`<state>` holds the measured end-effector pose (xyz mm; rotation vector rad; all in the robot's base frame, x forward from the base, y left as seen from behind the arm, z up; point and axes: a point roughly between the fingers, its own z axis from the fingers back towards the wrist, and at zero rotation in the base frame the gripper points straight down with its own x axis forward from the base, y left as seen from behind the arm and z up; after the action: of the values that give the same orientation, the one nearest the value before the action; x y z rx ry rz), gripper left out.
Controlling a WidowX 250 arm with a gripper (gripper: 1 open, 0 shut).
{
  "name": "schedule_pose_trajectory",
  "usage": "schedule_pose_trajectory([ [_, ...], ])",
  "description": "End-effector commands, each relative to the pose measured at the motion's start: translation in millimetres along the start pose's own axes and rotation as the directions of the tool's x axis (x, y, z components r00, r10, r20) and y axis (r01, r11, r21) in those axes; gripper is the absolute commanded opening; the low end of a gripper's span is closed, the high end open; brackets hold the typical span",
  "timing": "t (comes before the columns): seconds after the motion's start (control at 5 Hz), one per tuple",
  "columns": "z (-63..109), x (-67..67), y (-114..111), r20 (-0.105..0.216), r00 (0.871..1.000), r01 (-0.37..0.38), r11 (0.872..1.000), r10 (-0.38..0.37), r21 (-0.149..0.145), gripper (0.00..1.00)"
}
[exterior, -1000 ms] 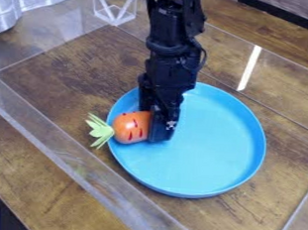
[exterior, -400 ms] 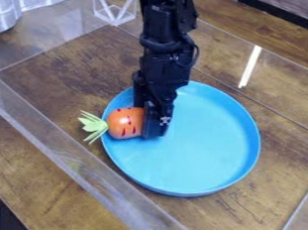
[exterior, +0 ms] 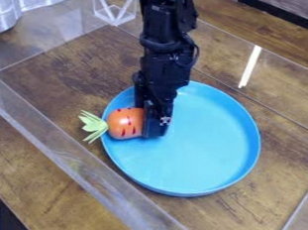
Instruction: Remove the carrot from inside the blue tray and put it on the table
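Observation:
The orange carrot (exterior: 123, 123) lies across the left rim of the round blue tray (exterior: 208, 141). Its green leafy top (exterior: 91, 126) sticks out over the dark wooden table (exterior: 67, 71). My black gripper (exterior: 149, 121) points straight down at the tray's left side. Its fingers are closed on the carrot's body, right of its thick leafy end, and they hide part of the carrot.
A clear transparent panel (exterior: 62, 145) runs along the table's near left edge, close to the carrot's leaves. Bare wood lies left of and behind the tray. A pale object (exterior: 2, 12) stands at the far left corner.
Over the first half second the gripper, the carrot and the tray slid slightly left, pushing the leaves further over the table. Since then nothing has moved.

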<state>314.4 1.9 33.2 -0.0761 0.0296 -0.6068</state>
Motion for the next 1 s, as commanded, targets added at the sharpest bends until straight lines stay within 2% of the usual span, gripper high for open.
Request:
schedule_pose_trajectory([
  [0.0,17.0,5.6,5.0,0.047,0.999,0.003,1.0,-0.004,0.029,0.0],
  [0.8,19.4,8.5,1.3,0.05,0.998,0.031,0.999,-0.032,0.02,0.0],
])
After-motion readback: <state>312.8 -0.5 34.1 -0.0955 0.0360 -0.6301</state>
